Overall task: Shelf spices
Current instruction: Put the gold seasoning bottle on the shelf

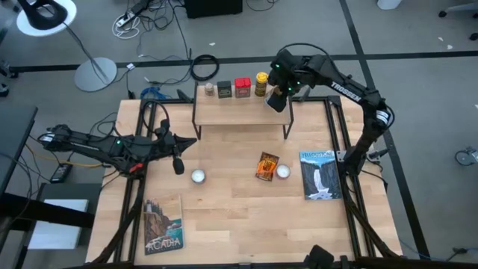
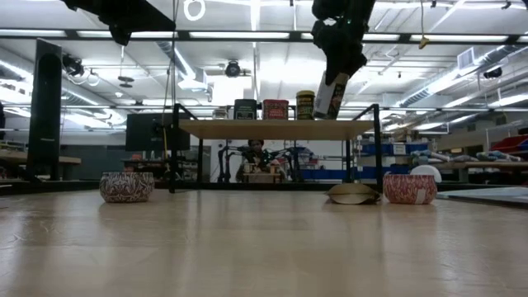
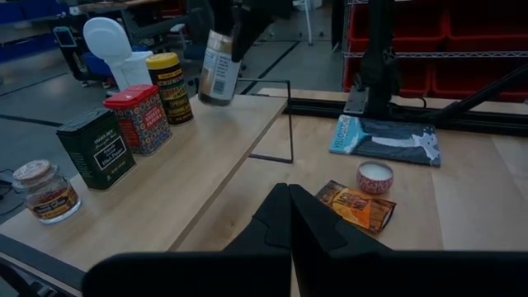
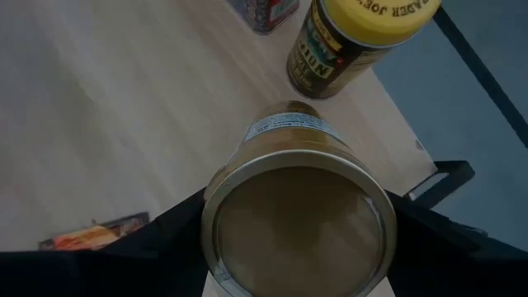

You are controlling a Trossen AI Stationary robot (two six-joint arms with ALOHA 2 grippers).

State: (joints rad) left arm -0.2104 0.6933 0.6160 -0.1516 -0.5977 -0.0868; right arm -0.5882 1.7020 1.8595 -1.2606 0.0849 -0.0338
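Tan jar [image 4: 297,219] in right pincer [image 1: 278,99]

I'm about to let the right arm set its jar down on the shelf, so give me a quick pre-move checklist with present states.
1. right gripper closed on the tan jar: ok.
2. Jar over the shelf, beside the yellow jar: ok.
3. Jar upright: not ok, tilted.
4. Jar bottom off the plank: ok.
5. left gripper shut, waiting away from the shelf: ok.
6. orange packet shelved: not ok, lying on the table.
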